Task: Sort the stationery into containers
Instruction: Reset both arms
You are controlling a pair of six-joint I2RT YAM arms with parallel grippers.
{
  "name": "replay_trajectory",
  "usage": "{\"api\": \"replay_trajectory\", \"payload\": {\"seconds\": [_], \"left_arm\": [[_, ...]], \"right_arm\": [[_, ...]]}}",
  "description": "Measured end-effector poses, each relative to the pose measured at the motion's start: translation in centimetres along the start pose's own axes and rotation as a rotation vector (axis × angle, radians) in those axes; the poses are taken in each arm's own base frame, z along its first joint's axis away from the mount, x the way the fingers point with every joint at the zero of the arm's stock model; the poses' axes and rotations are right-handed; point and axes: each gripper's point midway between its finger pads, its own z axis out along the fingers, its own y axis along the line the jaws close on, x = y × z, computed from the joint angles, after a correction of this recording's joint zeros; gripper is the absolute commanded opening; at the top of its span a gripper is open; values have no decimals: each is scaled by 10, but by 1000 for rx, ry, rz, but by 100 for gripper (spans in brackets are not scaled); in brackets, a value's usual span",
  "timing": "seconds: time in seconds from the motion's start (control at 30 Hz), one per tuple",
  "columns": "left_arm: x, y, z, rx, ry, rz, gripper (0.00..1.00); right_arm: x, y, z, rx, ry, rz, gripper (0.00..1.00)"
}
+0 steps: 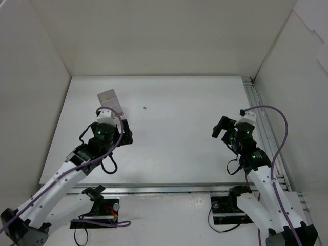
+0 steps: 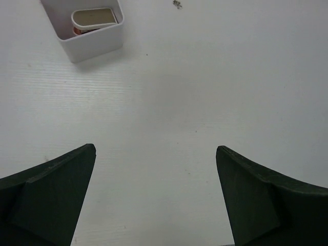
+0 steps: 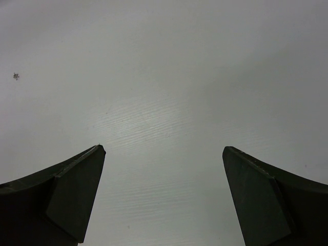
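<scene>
The white container (image 2: 97,45) stands on the table at the top left of the left wrist view. Only its near end compartment shows there. In that compartment lies a beige block of stationery (image 2: 93,17) with something red beside it. In the top view the container (image 1: 110,100) sits just beyond the left arm's wrist, partly hidden by it. My left gripper (image 2: 155,154) is open, with only bare table between its fingers, a short way back from the container. On the right side of the table, far from the container, my right gripper (image 3: 163,154) is open too and holds nothing.
A tiny dark speck of debris (image 1: 145,108) lies on the table right of the container, also seen as a speck (image 2: 177,4) and a speck (image 3: 16,76). White walls enclose the table. A metal rail (image 1: 259,118) runs along its right edge.
</scene>
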Motion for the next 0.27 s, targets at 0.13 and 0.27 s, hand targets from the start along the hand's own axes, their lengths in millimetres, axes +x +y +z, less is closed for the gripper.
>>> {"api": "replay_trajectory", "payload": {"seconds": [0.13, 0.27], "left_arm": [[-13, 19, -35, 16, -140, -30, 100], [-30, 29, -58, 19, -247, -69, 100]], "right_arm": [[2, -4, 1, 17, 3, 1, 98], [3, -5, 0, 22, -2, 1, 98]]}}
